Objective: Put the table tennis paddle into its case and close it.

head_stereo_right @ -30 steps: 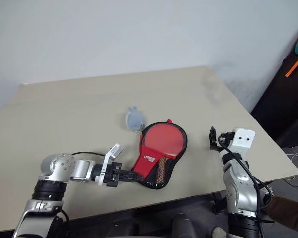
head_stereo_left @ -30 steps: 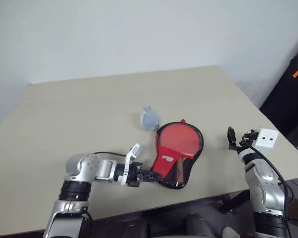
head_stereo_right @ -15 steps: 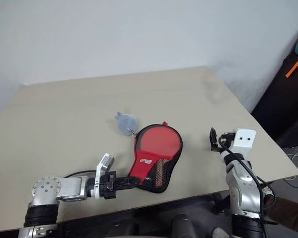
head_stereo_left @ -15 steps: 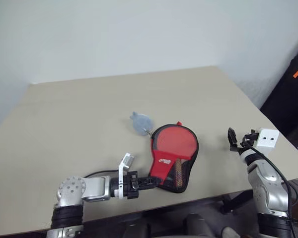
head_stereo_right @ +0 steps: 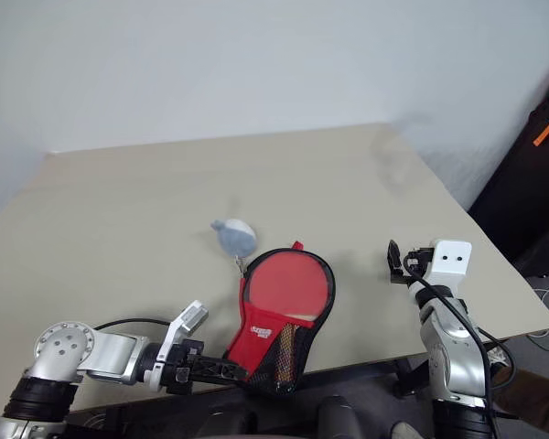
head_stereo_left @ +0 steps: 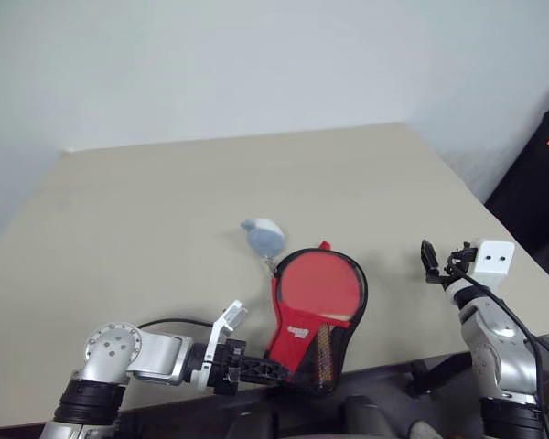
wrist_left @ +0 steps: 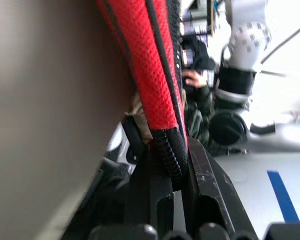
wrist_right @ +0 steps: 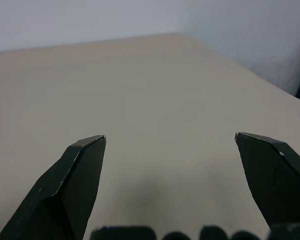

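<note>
Table tennis paddle inside case: red blade exposed in unzipped round end, pale handle under red flap and mesh pocket. Case lies at table's near edge, narrow end overhanging it. Left gripper clamped tight on case's black-edged narrow end, 2 fingers pinching zip edge. Grey-white fluffy ball just beyond case's round end, joined by short cord. Right gripper spread wide, holding nothing, well right of case, above table.
</note>
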You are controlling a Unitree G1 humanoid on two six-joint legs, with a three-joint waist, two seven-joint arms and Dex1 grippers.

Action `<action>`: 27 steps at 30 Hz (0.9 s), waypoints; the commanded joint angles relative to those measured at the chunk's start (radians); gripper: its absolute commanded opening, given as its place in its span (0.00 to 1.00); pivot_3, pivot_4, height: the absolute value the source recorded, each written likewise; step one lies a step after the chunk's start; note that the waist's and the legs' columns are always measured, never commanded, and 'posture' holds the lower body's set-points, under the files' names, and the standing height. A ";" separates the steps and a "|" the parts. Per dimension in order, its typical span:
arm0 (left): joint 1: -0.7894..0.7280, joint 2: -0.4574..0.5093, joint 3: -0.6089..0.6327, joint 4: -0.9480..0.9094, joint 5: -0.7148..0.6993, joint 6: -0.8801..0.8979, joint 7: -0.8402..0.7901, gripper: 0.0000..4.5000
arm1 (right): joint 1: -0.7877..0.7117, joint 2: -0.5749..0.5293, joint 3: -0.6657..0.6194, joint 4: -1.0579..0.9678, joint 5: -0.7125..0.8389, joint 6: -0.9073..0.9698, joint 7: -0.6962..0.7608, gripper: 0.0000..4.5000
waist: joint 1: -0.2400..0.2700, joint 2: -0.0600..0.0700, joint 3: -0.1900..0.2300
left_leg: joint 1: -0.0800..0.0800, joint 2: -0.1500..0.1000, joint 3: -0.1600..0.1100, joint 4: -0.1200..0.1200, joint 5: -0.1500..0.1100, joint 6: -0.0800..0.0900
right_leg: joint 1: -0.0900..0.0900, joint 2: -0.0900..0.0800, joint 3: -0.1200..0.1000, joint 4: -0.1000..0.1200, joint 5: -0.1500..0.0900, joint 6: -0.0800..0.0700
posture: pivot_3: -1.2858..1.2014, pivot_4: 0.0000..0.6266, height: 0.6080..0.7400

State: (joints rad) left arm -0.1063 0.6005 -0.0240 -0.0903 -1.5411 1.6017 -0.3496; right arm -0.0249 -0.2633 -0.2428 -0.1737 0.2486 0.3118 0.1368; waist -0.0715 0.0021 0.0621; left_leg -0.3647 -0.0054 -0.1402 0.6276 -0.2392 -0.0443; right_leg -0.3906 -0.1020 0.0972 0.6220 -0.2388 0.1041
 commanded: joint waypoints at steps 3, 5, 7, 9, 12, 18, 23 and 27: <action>-0.025 -0.015 -0.056 -0.052 0.006 0.009 -0.039 0.00 | 0.010 -0.020 -0.011 -0.081 -0.005 0.009 0.005 1.00 | 0.000 0.000 0.000 | 0.000 0.000 0.000 0.000 0.000 0.000 | 0.000 0.000 0.000 0.000 0.000 0.000 | 0.52 0.00 1.00; -0.032 -0.007 -0.051 -0.039 0.011 0.006 -0.053 0.00 | 0.013 -0.019 -0.014 -0.088 -0.005 0.014 0.003 1.00 | 0.000 0.000 0.000 | 0.000 0.000 0.000 0.000 0.000 0.000 | 0.000 0.000 0.000 0.000 0.000 0.000 | 0.52 0.00 1.00; -0.042 0.004 -0.042 -0.019 0.018 0.005 -0.073 0.00 | 0.016 -0.019 -0.015 -0.092 -0.005 0.017 0.002 1.00 | 0.000 0.000 0.000 | 0.000 0.000 0.000 0.000 0.000 0.000 | 0.000 0.000 0.000 0.000 0.000 0.000 | 0.52 0.00 1.00; -0.045 0.004 -0.034 0.001 0.021 0.003 -0.080 0.00 | 0.015 -0.019 -0.013 -0.091 -0.008 0.019 0.002 1.00 | 0.000 0.000 0.000 | 0.000 0.000 0.000 0.000 0.000 0.000 | 0.000 0.000 0.000 0.000 0.000 0.000 | 0.52 0.00 1.00; -0.047 0.002 -0.025 0.042 0.016 0.006 -0.085 0.00 | 0.009 -0.019 -0.010 -0.085 -0.011 0.020 0.003 1.00 | 0.000 0.000 0.000 | 0.000 0.000 0.000 0.000 0.000 0.000 | 0.000 0.000 0.000 0.000 0.000 0.000 | 0.52 0.00 1.00; -0.076 0.020 -0.022 0.061 0.042 0.012 -0.106 0.00 | -0.007 -0.019 -0.001 -0.073 -0.016 0.019 0.009 1.00 | 0.000 0.000 0.000 | 0.000 0.000 0.000 0.000 0.000 0.000 | 0.000 0.000 0.000 0.000 0.000 0.000 | 0.52 0.00 1.00; -0.116 0.033 -0.016 0.091 0.100 0.008 -0.147 0.00 | -0.013 -0.021 0.002 -0.071 -0.021 0.022 0.014 1.00 | 0.000 0.000 0.000 | 0.000 0.000 0.000 0.000 0.000 0.000 | -0.001 0.000 0.000 0.000 0.000 0.000 | 0.52 0.00 1.00; -0.128 0.031 -0.016 0.103 0.120 0.013 -0.189 0.18 | -0.011 -0.020 -0.003 -0.068 -0.021 0.020 0.016 1.00 | 0.000 0.000 0.000 | -0.001 0.000 0.000 0.000 0.000 0.000 | -0.001 0.000 0.000 0.000 0.000 0.000 | 0.52 0.00 1.00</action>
State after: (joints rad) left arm -0.2105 0.6278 -0.0636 0.0162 -1.4236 1.6076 -0.5083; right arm -0.0222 -0.2674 -0.2335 -0.2115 0.2315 0.3416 0.1486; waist -0.0716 0.0017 0.0624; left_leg -0.3654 -0.0054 -0.1401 0.6279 -0.2392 -0.0444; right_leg -0.3912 -0.1020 0.0971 0.6218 -0.2390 0.1040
